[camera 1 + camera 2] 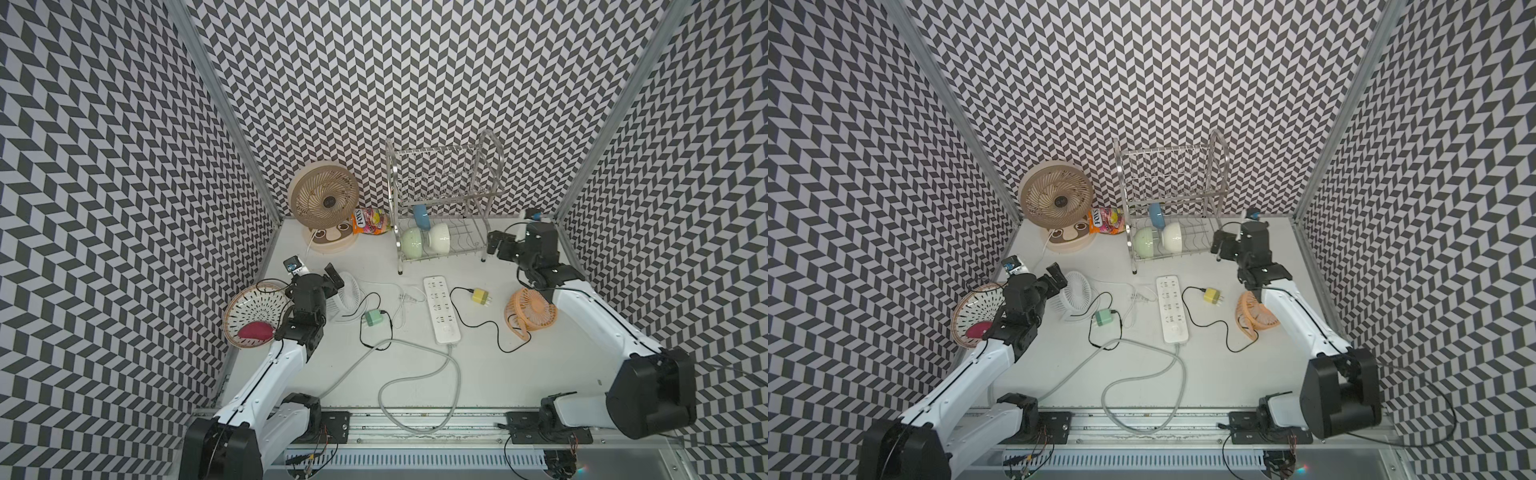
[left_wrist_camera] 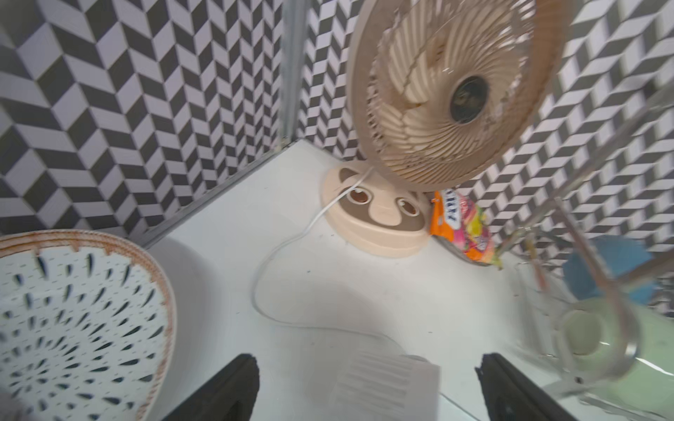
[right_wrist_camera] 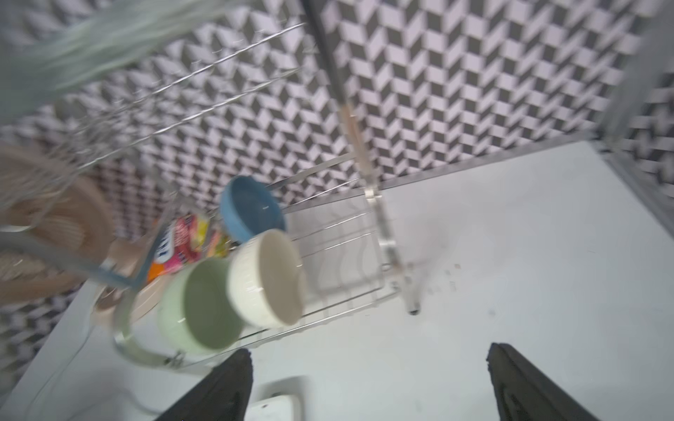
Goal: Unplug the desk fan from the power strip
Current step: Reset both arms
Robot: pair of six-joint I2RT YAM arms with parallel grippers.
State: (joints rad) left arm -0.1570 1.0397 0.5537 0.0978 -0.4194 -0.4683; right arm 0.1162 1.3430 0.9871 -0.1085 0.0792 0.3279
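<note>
A: Setting?
B: Robot lab test cell. Chevron-patterned walls (image 1: 415, 83) box in a white tabletop (image 1: 519, 374). An aluminium rail (image 1: 469, 424) and exposed wiring (image 1: 316, 453) run along the bottom edge.
A: Props?
B: Household ones: a dish rack (image 1: 461, 239) with bowls (image 1: 438, 237), upper centre.

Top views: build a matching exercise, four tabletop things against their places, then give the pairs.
Things:
1 power strip
2 yellow adapter
3 green adapter
4 blue bowl

Places:
A in the dish rack
B between the strip and the orange fan
C beside the small white fan
D mid-table, its thick cord looping toward the front edge

Pairs: 1-D, 2-B, 3-C, 4-A
</note>
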